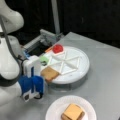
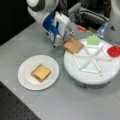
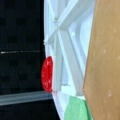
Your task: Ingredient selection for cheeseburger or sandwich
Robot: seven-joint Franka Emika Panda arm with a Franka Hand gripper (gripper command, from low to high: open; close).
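Note:
A tan-brown bread square (image 1: 50, 73) (image 2: 73, 45) juts over the near rim of the round white divided tray (image 1: 82, 65) (image 2: 90, 75). My blue and white gripper (image 1: 44, 76) (image 2: 64, 45) is shut on the outer edge of that bread square. In the wrist view the bread (image 3: 105, 62) fills the right side, close to the camera. On the white paper plate (image 1: 53, 110) (image 2: 25, 75) sits a small stack (image 1: 73, 112) (image 2: 41, 72). Its top layer is a yellow cheese square over a brown layer.
A red round disc (image 1: 58, 48) (image 2: 114, 51) (image 3: 47, 74) and a green leaf-like piece (image 1: 44, 59) (image 2: 93, 39) (image 3: 76, 110) lie in other tray sections. A grey metal fixture (image 1: 47, 37) stands behind the tray, and the arm's white body (image 1: 7, 62) is beside it.

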